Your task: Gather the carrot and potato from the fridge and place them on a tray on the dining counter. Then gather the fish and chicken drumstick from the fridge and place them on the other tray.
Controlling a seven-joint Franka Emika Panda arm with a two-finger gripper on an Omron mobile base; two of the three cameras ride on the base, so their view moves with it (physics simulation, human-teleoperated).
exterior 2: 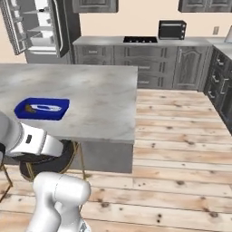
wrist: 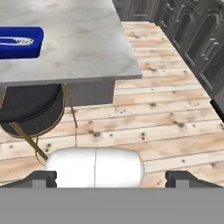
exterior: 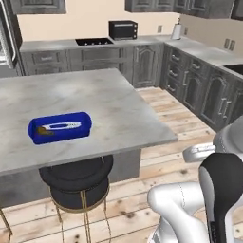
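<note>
A blue tray rests on the grey dining counter, near its front edge. Inside it lies a silvery fish, with a small brown piece beside it that looks like the chicken drumstick. My gripper hangs above counter height over the wooden floor, off the counter's front edge and well away from the tray. Its fingers stand wide open with nothing between them. The carrot and potato are out of view.
The fridge stands open at the back left beyond the counter. A black round stool sits under the counter's front edge. Dark cabinets line the back and right walls, with open wooden floor between.
</note>
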